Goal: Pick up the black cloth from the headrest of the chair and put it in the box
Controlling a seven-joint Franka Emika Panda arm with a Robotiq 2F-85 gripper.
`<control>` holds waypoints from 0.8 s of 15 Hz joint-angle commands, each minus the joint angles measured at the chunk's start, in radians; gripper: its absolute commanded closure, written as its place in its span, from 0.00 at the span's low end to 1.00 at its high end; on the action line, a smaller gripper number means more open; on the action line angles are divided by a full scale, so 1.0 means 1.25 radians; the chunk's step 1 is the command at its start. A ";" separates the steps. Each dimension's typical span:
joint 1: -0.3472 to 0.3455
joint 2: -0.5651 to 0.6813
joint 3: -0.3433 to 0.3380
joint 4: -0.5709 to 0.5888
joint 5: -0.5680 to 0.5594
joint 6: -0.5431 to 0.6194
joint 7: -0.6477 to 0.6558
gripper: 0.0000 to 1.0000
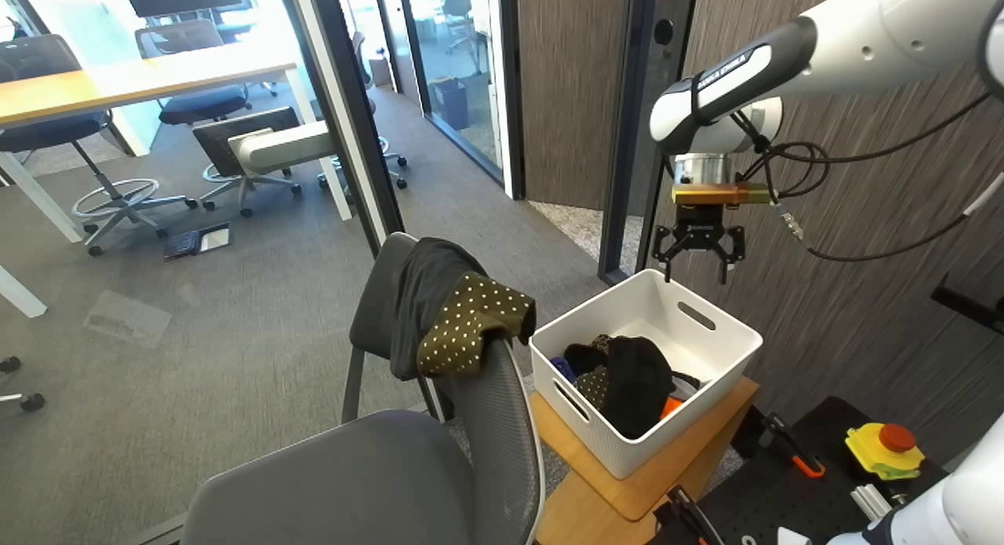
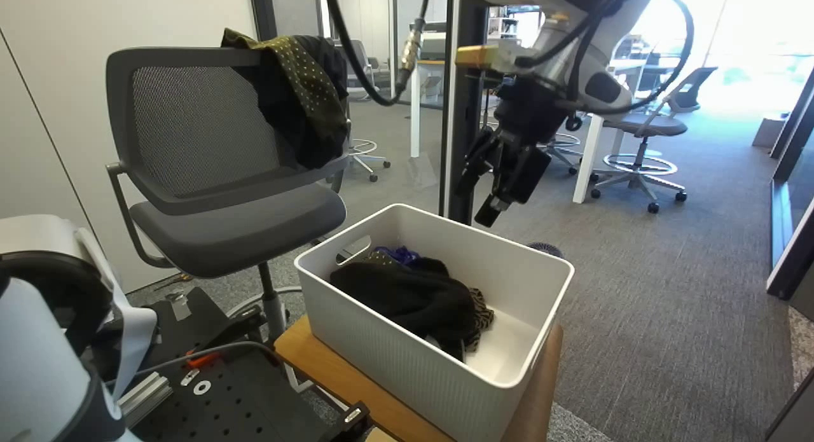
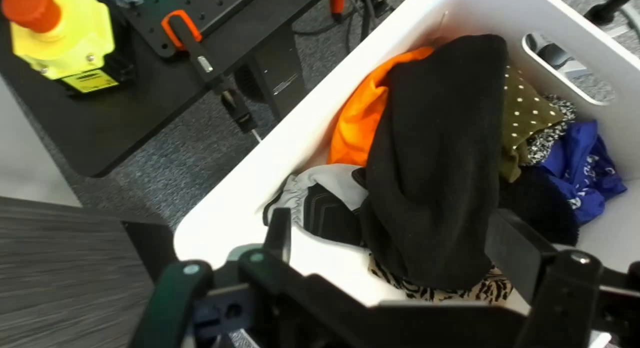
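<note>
The end effector (image 1: 696, 277) hangs fingertips down, its two fingers (image 3: 279, 233) spread well apart. In both exterior views it sits higher than the rim of the white box (image 1: 602, 441) and near it; whether it is directly over the opening I cannot tell. In an exterior view the box lies at 7 o'clock from it, standing on a wooden table (image 1: 639, 494).

Inside the box, in the wrist view, a folded black fabric (image 3: 440, 152) takes the middle. Around that fabric lie an orange cloth (image 3: 360, 112) at 10 o'clock, an olive polka-dot cloth (image 3: 525, 107) at 2, a blue printed cloth (image 3: 580, 162) at 3, an animal-print cloth (image 3: 487, 288) at 6 and a grey-and-black item (image 3: 325, 208) at 8.

The task's black cloth (image 1: 423, 290) is draped over the top of the backrest of a grey office chair (image 1: 376, 466), at 9 o'clock from the end effector. Olive dotted fabric (image 1: 467, 325) lies against it; whether the two are one piece I cannot tell.

A red-and-yellow emergency-stop button (image 1: 886, 447) is at 4 o'clock. Farther off, toward 10 o'clock, stand an office desk (image 1: 149, 73) and a swivel chair (image 1: 204, 104).
</note>
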State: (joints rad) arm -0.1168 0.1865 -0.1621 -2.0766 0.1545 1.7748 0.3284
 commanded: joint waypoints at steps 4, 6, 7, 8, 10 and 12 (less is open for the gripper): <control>0.030 -0.339 0.045 -0.222 -0.204 0.044 0.061 0.01; 0.023 -0.430 0.067 -0.272 -0.223 0.049 0.046 0.00; 0.021 -0.474 0.075 -0.296 -0.227 0.060 0.033 0.00; 0.020 -0.519 0.083 -0.318 -0.232 0.063 0.014 0.00; 0.022 -0.608 0.092 -0.352 -0.224 0.053 -0.030 0.00; 0.027 -0.697 0.100 -0.376 -0.220 0.027 -0.083 0.00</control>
State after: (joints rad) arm -0.0840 -0.4880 -0.0529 -2.4618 -0.1115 1.8133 0.3106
